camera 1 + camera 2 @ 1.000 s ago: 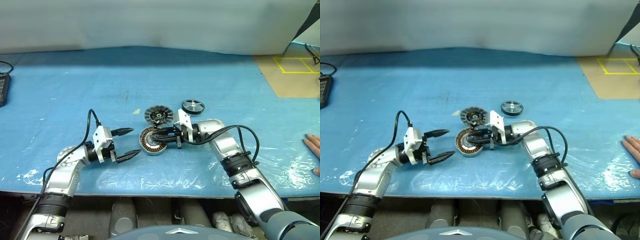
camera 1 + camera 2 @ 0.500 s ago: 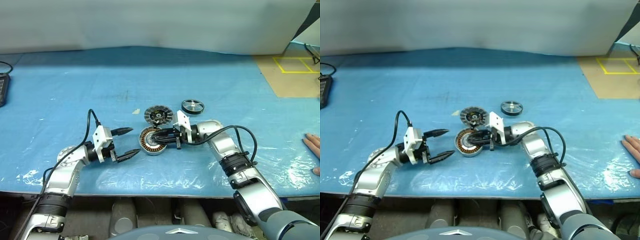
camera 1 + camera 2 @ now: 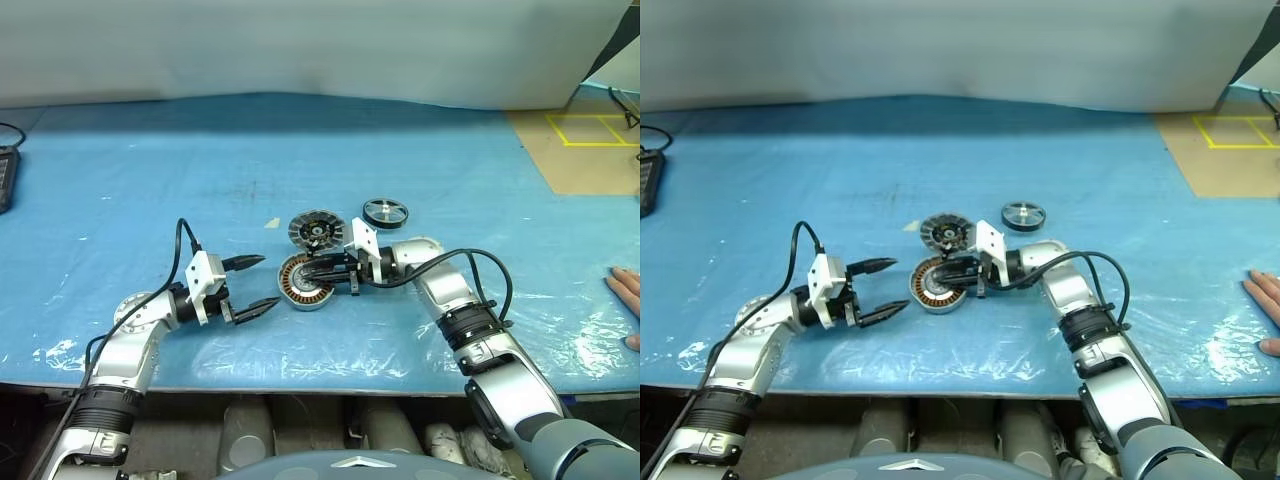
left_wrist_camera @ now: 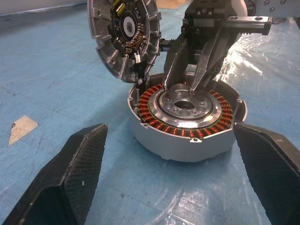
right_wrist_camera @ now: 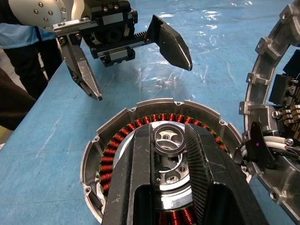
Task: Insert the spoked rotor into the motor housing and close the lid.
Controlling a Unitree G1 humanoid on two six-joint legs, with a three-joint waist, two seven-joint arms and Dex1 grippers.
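Observation:
The motor housing [image 3: 300,284], a silver cup with copper windings, lies on the blue sheet. The lid [image 3: 316,229] leans tilted at its far edge, segmented face showing, and wires join it to the housing [image 4: 187,117]. The spoked rotor [image 3: 385,212] lies flat behind and to the right, apart from both. My right gripper [image 3: 306,268] reaches in from the right over the housing's pale centre, shut on a small thin ring [image 5: 168,139]. My left gripper [image 3: 268,281] stands open just left of the housing, nothing between its fingers [image 4: 70,173].
A person's hand [image 3: 626,292] rests at the table's right edge. A black device [image 3: 5,180] lies at the far left. A small scrap of tape [image 3: 272,223] sits left of the lid. The table's front edge runs just below both arms.

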